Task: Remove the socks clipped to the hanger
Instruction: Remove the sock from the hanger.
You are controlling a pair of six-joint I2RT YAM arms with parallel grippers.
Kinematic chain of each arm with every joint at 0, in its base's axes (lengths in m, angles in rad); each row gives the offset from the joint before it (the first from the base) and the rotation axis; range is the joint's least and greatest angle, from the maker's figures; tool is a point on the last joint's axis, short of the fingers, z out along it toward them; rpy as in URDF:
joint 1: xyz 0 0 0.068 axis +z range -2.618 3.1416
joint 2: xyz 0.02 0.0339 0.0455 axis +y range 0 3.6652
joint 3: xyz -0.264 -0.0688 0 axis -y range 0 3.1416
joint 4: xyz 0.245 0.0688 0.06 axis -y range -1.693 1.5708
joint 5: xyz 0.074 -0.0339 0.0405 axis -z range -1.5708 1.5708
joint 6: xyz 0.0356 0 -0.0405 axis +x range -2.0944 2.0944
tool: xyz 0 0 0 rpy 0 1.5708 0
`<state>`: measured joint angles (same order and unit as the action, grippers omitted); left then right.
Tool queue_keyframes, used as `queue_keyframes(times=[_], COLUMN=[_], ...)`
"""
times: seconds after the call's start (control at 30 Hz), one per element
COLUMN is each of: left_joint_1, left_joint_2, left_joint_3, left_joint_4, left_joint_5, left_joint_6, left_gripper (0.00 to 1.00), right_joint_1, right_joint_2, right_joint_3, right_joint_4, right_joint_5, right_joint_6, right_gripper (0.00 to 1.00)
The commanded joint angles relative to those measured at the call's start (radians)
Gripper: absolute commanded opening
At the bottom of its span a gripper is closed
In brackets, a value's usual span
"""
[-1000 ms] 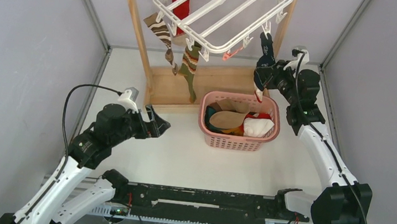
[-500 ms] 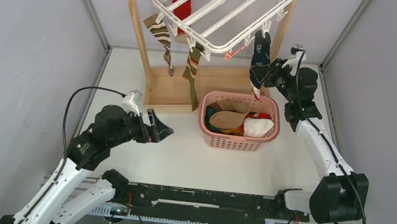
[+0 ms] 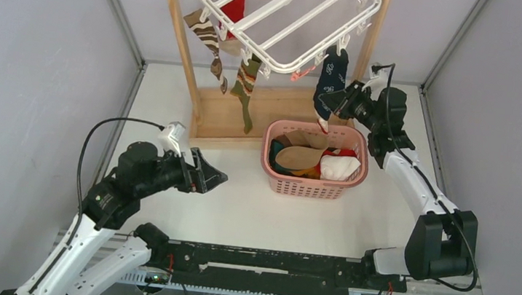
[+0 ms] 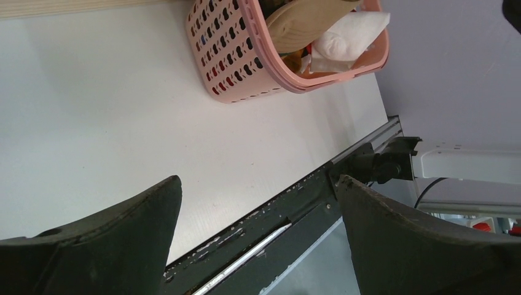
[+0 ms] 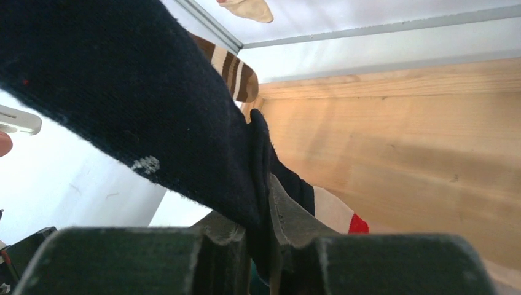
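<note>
One pink basket [image 3: 312, 190] stands on the tabletop [image 3: 251, 209], in front of the wooden stand [image 3: 179, 44]. It holds a heap of loose socks: a tan one [image 3: 299, 157] lies flat on top, a white one [image 3: 339, 167] is bunched at the right side, and bits of red, dark teal and orange show between and under them. How many lie buried in it cannot be told.

Four socks hang from the white hanger [image 3: 286, 18], which sits tilted on the stand. They are one red sock [image 3: 231, 1] at the back, one brown striped sock [image 3: 208, 33], one brown-and-green striped sock [image 3: 246, 87] and one navy sock [image 3: 330, 78] at the near right rim.

The right hand [image 3: 344, 99] is clamped on the navy sock's lower part. In the right wrist view its fingers are pressed together on the dark cloth. The sock's white-and-red toe dangles above the basket's far rim.

The left hand [image 3: 212, 177] hovers over bare tabletop, well left of the basket. Its fingers [image 4: 141, 215] are spread wide and hold nothing.
</note>
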<state>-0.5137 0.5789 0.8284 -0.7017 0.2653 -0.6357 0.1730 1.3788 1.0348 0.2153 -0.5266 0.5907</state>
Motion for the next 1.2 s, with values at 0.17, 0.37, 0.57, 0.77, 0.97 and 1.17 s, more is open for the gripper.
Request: queue_keyframes(times=[0.17,0.37,0.57,0.77,0.97,1.17], left_joint_1=[0.006,0.006,0.006,0.006,0.006,0.006], left_joint_2=[0.023,0.082,0.099,0.129,0.204,0.255], left_joint_3=[-0.006,0.001,0.003,0.036,0.075,0.096], left_joint_4=[0.005,0.016,0.053,0.069,0.09,0.132], left_joint_5=[-0.006,-0.038,-0.086,-0.105,-0.101,-0.098], left_joint_6=[0.019,0.043,0.03,0.035,0.045,0.039], left_gripper=[1.0,1.0,1.0,1.0,1.0,1.0], right_joint_1=[0.074,0.143,0.187,0.258,0.299,0.341], right_joint_2=[-0.054,-0.118,-0.16,-0.17,-0.156,-0.142], right_joint_3=[0.028,0.032,0.039,0.039,0.038,0.066], right_joint_4=[-0.081,-0.2,-0.303,-0.327,-0.312,-0.336], right_joint_5=[-0.019,0.005,0.009,0.021,0.011,-0.022], right_joint_6=[0.018,-0.064,-0.111,-0.129,-0.114,-0.141], right_gripper=[0.15,0.15,0.15,0.14,0.14,0.14])
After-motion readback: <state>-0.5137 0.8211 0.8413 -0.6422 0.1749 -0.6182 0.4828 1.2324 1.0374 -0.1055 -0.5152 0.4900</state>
